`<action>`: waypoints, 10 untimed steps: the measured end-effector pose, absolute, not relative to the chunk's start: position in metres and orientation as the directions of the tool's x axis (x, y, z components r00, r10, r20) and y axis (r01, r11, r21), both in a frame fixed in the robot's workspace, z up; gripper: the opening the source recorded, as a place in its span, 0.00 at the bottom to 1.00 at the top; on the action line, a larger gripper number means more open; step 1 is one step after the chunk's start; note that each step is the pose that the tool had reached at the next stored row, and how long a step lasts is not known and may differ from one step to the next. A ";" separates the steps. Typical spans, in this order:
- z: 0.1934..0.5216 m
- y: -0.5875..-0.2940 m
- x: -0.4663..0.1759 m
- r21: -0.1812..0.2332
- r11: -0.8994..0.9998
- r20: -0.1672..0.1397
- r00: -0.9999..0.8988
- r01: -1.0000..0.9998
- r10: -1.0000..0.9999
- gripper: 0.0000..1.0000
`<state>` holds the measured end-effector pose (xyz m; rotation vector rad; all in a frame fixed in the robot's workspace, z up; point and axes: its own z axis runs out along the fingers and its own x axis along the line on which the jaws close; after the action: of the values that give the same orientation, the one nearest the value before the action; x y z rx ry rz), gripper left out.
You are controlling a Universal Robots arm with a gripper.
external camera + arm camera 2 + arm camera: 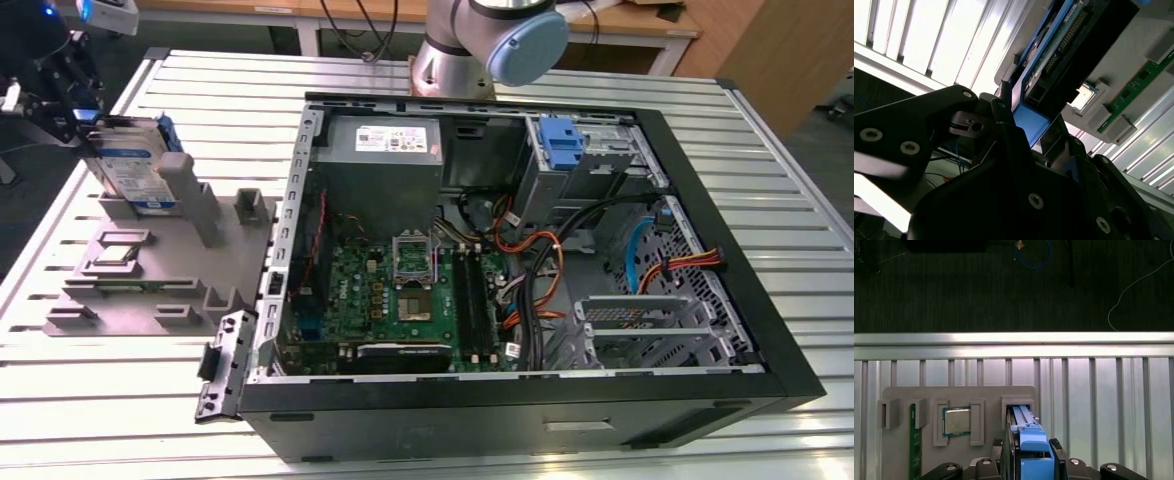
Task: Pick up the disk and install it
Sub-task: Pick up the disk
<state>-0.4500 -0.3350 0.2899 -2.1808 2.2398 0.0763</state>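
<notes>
The disk (134,172) stands on edge at the far end of the grey parts holder (147,290), at the exterior view's left. It is silver-grey with a white-and-blue label and a blue carrier bracket. My gripper (96,122) comes down on its upper edge. In the first wrist view the blue bracket (1032,446) sits between my two black fingers (999,442), and the disk's lower end rests in the holder's slot (1019,402). The second wrist view shows the gripper (1026,117) clamped across the bracket (1029,122). The gripper is shut on the disk.
An open computer case (747,300) lies at the exterior view's right, with a grey power supply (387,140), a blue caddy (561,142) in the drive bay and loose cables. A processor chip (957,421) and a green memory stick (915,445) sit in the holder. The table (107,420) is slatted metal.
</notes>
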 end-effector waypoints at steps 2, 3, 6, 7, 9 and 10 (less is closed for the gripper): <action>0.290 -0.335 -0.450 0.025 0.026 -0.044 -0.027 -0.999 -0.999 0.47; 0.290 -0.335 -0.450 0.025 0.026 -0.044 -0.027 -0.999 -0.999 0.40; 0.290 -0.335 -0.450 0.025 0.026 -0.044 -0.027 -0.999 -0.999 0.40; 0.290 -0.335 -0.450 0.025 0.026 -0.044 -0.027 -0.999 -0.999 0.40; 0.290 -0.335 -0.450 0.025 0.026 -0.044 -0.027 -0.999 -0.999 0.38; 0.290 -0.335 -0.450 0.025 0.026 -0.044 -0.027 -0.999 -0.999 0.37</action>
<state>-0.4500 -0.3350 0.2897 -2.1809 2.2399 0.0763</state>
